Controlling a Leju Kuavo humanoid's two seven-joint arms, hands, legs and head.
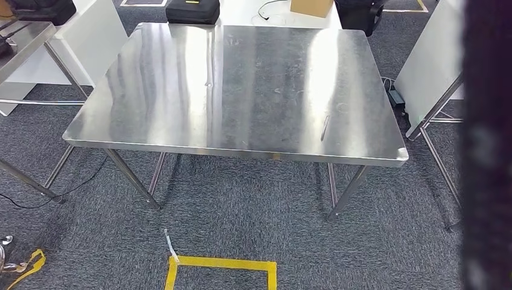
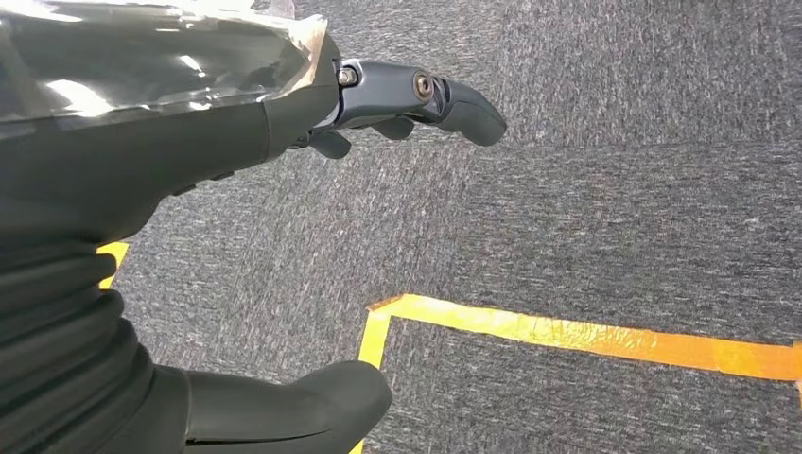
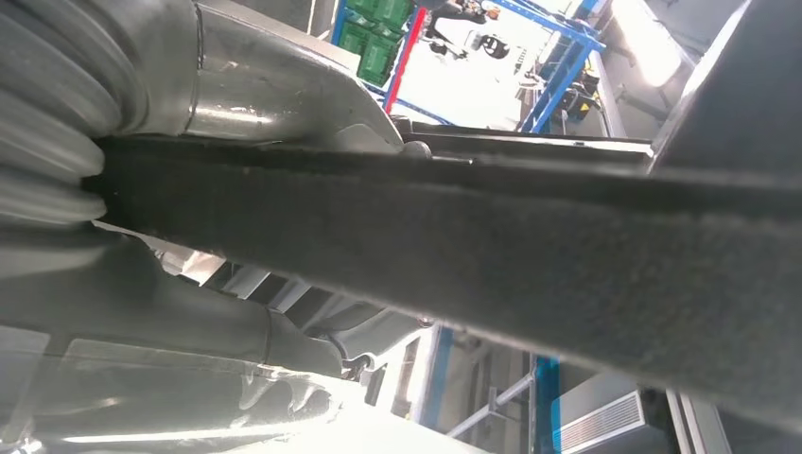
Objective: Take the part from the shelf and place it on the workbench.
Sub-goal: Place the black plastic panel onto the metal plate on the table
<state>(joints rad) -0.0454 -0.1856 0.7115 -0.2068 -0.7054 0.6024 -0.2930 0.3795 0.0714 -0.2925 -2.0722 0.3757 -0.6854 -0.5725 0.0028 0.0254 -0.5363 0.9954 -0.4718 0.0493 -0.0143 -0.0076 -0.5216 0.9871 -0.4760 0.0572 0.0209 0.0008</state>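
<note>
Fingers (image 2: 416, 95) of the left hand (image 2: 189, 189) are spread apart over the grey carpet (image 2: 615, 208) with nothing between them and the thumb, so that hand holds nothing. Fingers of the right hand (image 3: 85, 189) can be seen: in the right wrist view a broad dark felt-like bar (image 3: 473, 246) runs straight out from the hand's ribbed cover between them and the thumb, so they seem to grip it. That bar looks to be the part; the blurred dark strip (image 1: 486, 145) at three o'clock in the head view is probably the same thing held close to the camera, though that is a judgement. One steel worktop (image 1: 241, 84) stands ahead at twelve o'clock, its surface bare steel. Judging by this, the part has likely been taken from the shelf and the robot faces the worktop with the placing not yet done; it would need to reach forward and set the part down. Counted: one worktop ahead and part of another at the left edge, one dark bar, one yellow tape square (image 1: 220, 266) on the floor at six o'clock, one black case (image 1: 193, 11) and one cardboard box (image 1: 311, 6) beyond the worktop's far edge.
</note>
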